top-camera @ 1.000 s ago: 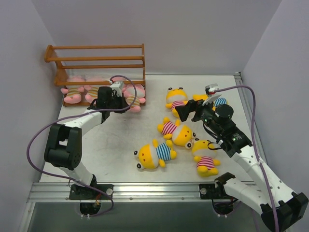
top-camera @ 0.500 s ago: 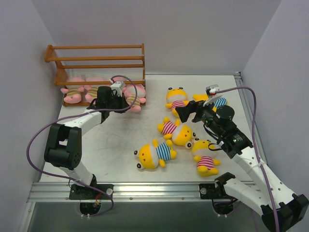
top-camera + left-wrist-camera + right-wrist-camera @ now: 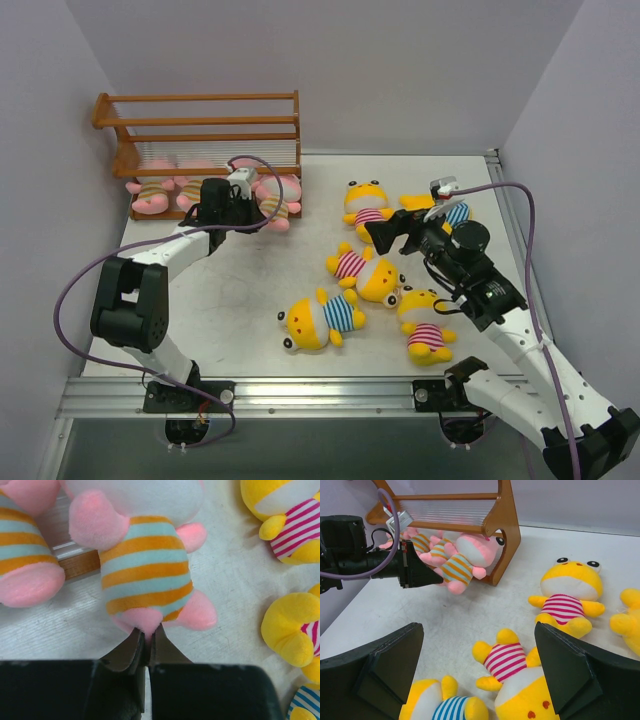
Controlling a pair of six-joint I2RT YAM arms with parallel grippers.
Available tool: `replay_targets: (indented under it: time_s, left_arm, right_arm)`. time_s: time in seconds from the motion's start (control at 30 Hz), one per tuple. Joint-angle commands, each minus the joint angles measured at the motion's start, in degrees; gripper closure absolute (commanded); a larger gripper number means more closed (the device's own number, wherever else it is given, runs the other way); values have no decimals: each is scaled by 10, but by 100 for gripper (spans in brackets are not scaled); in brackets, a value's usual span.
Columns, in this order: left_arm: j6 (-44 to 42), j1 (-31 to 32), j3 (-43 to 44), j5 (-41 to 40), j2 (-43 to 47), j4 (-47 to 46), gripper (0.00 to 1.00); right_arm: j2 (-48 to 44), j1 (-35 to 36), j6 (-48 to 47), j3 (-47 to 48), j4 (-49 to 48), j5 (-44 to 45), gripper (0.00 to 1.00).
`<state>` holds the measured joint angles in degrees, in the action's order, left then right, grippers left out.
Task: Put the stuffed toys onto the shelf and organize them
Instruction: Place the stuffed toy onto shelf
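Pale lilac walls [image 3: 350, 60] close in a white tabletop [image 3: 230, 300]. Your wooden shelf [image 3: 200, 122] stands against the back wall at about 11 o'clock on that surface.

Your left gripper [image 3: 146, 639] is pinched fully shut on the pink toy [image 3: 145, 575] in the orange-and-pale-blue striped shirt. It nips one of the toy's legs by the foot. That toy lies at the 3 o'clock end of the shelf, with its head tucked under the lowest slats beside the end post and its legs pointing out over the tabletop. At its 9 o'clock, the other pink toys [image 3: 150, 196] lie in a row along the same bottom tier.

Your right gripper [image 3: 392, 232] hangs over the 2 o'clock part of the tabletop, facing the shelf. Its jaws are spread as wide as they go, with nothing between them.

You have five yellow toys loose on the tabletop:
- The far yellow toy [image 3: 365, 203], in pink stripes, lies just beside the right gripper at its 10 o'clock.
- The middle yellow toy [image 3: 365, 272], also in pink stripes, lies at the gripper's 7 o'clock.
- The near yellow toy [image 3: 425, 328], the third in pink stripes, lies at about 5 o'clock on the tabletop, close to the right arm.
- The blue-striped toy [image 3: 322, 320] lies near the front edge at 6 o'clock.
- The half-hidden blue-striped toy [image 3: 452, 212] shows only partly behind the right wrist, at 2 o'clock.
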<state>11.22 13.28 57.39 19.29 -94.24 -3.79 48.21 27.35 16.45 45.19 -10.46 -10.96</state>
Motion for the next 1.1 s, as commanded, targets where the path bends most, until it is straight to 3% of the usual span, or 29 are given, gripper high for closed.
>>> replay_targets:
  time_s: [0.0,0.33,0.6,1.07]
  left_arm:
    - [-21,-4,30,-38,26,13,98]
    - [-33,13,33,-84,38,3,98]
    - [31,25,-10,-175,66,-41,97]
    - [95,69,-15,-210,31,-100,97]
  right_arm:
    - [-13,-4,4,-4,-26,-8,1]
    - [-15,-4,5,-6,-26,-9,0]
    - [-30,-4,10,-11,-23,-9,0]
    - [-51,-5,10,-17,-13,-7,0]
